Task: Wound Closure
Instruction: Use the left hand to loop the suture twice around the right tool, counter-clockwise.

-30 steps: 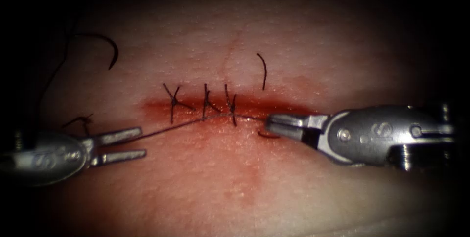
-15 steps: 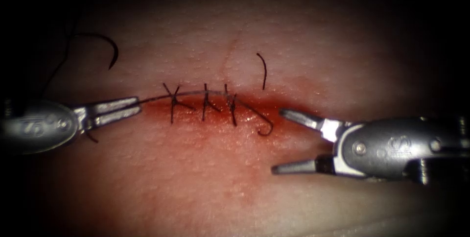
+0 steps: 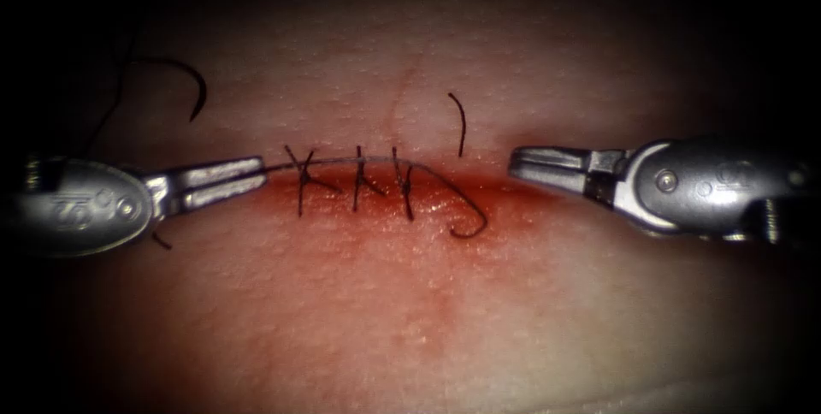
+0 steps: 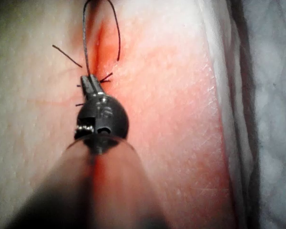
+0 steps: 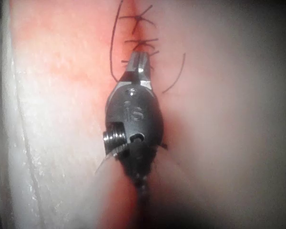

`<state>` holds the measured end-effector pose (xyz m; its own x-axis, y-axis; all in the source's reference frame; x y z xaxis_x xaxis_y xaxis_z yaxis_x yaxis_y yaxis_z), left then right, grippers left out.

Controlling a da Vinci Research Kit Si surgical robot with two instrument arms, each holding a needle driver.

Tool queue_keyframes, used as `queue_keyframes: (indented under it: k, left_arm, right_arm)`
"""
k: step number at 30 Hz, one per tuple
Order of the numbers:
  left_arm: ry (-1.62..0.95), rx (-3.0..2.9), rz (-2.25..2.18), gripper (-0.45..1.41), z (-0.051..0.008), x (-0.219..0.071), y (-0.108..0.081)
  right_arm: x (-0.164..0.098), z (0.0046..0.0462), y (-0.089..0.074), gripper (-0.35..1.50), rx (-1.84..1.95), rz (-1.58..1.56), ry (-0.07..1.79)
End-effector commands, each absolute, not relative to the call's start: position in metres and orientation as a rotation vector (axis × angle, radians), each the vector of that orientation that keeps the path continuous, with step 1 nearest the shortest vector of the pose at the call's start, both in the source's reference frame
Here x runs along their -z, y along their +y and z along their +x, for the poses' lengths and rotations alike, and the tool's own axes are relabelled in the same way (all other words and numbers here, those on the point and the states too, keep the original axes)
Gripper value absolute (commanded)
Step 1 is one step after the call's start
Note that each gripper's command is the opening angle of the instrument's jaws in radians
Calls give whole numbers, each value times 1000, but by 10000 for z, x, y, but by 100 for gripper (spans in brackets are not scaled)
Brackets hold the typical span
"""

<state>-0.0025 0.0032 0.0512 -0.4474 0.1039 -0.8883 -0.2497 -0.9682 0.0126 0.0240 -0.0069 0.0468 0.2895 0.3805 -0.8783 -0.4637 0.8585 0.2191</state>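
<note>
Holding thread, left tool only

Left tool (image 3: 227, 181) sits at the left end of the cut (image 3: 428, 192), jaws closed on the thread (image 3: 342, 162); the left wrist view shows the same grip (image 4: 90, 82). Thread leaves the jaw tips and runs right, across the top of three dark stitches (image 3: 357, 181), then drops into a hook-shaped curl (image 3: 466, 213) lying on the tissue (image 3: 410, 311) just past the last stitch. The end of that curl goes into the skin below the cut and touches nothing metal.

Right tool (image 3: 534, 162) hovers off the right end of the cut, jaws nearly together, nothing between them, clear of the thread. Right wrist view shows its tips (image 5: 138, 62) close over the stitch line, empty.

Needle: cannot pick it out. A thin dark arc (image 3: 184, 80) lies on the tissue upper left, well apart from both tools; cannot tell if it is needle or thread. A short cut end of thread (image 3: 460, 123) lies above the cut, right of the stitches.

Tissue is pale, finely pebbled, glossy. Red fluid (image 3: 479, 187) stains a band along the cut and fades downward. Tools are bright brushed metal with slim tapered jaws.
</note>
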Motion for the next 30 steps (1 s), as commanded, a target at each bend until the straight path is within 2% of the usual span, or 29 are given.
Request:
queue_keyframes:
  k: [1,4,8,19,23,30]
  left_arm:
    - [215,-2491,-1526,-45,-32,-519,36]
    - [221,-2480,-1532,-45,-36,-520,40]
    - [263,-2447,-1541,-45,-50,-530,56]
    - [420,-2558,-1390,-45,-61,-598,91]
    - [400,-2632,-1347,-45,-64,-637,94]
    - [387,-2743,-1295,-45,-110,-685,45]
  right_arm:
    - [-487,258,-65,-35,-553,-87,1183]
    - [-495,268,-66,-35,-544,-84,1202]
    - [-527,302,-79,-35,-502,-87,1270]
    - [-542,306,-101,-35,-468,-100,1369]
    - [-537,303,-100,-35,-475,-95,1396]
    - [-533,308,-98,-35,-512,-100,1439]
